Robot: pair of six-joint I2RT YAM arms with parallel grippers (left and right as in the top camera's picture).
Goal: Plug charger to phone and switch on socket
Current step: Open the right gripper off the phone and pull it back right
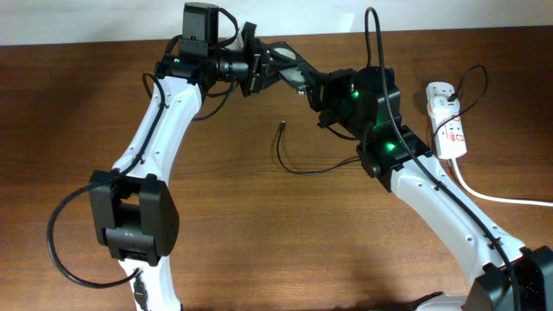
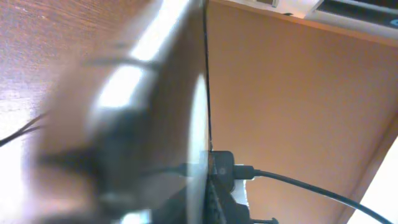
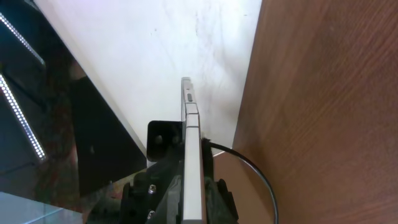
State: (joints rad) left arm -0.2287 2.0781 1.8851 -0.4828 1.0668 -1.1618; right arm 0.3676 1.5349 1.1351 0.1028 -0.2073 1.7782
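Closest to us, the thick white cord (image 1: 501,197) runs off the right side of the desk (image 1: 259,225). The thin black charger cable (image 1: 298,171) lies loose in the middle, curling out from under the right arm (image 1: 441,203). Its little plug tip (image 1: 282,125) sits bare on the wood, touching nothing and well apart from the phone.

A bit further back on the right we've got the white power strip (image 1: 447,121), lying flat with its red switch marks facing up.

Further back again, both arms meet near the far edge of the desk. The right jaws are clamped on the phone (image 1: 290,68). The right wrist view shows it edge-on between them, held clear of the desk.

The left arm (image 1: 160,130) comes in from the other side, and the left jaws sit right at the phone's other end. The left wrist view is pretty much one big blur of the phone's edge, so we honestly can't tell whether the left jaws are pinching it or just standing around it.
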